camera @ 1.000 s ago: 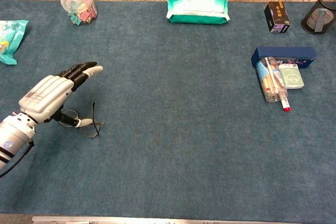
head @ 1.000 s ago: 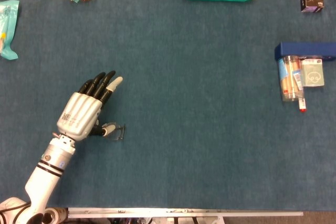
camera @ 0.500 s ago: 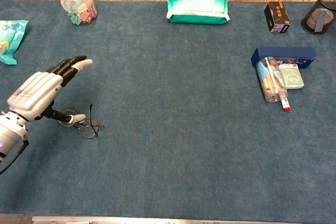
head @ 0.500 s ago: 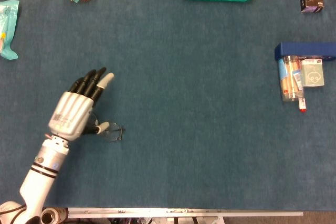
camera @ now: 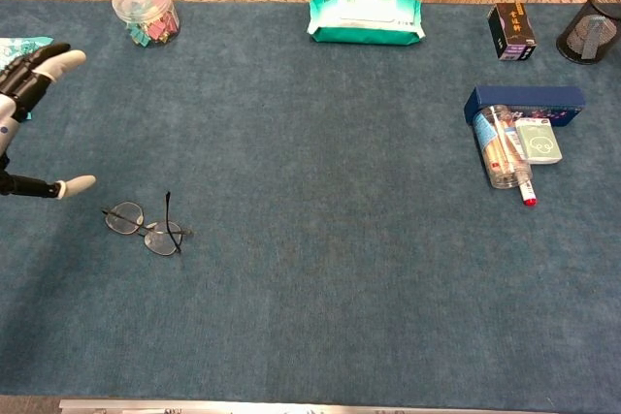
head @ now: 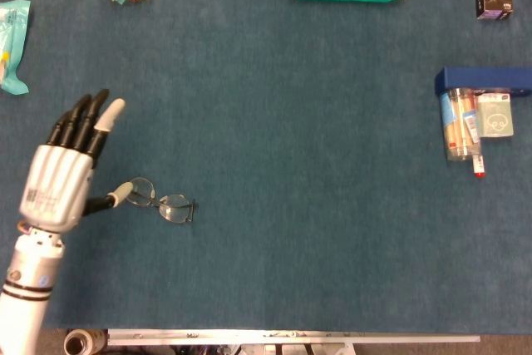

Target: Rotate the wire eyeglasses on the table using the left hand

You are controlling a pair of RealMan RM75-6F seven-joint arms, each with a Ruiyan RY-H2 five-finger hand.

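The wire eyeglasses [head: 163,202] [camera: 145,226] lie flat on the blue table at the left, lenses side by side, one temple sticking up toward the far side. My left hand [head: 70,168] [camera: 29,113] hovers to their left with its fingers spread and nothing in it. In the head view the thumb tip sits just beside the left lens; in the chest view there is a gap between them. The right hand shows in neither view.
A jar of coloured clips [camera: 146,13] and a teal packet [head: 12,35] sit at the far left. A wipes pack [camera: 367,17] lies far centre. A black box [camera: 511,30], mesh cup [camera: 590,36], and a blue box with a tube [camera: 514,138] stand at the right.
My left hand has let go of the eyeglasses and drawn back to the left and upward, uncovering them. The eyeglasses now lie free on the table.
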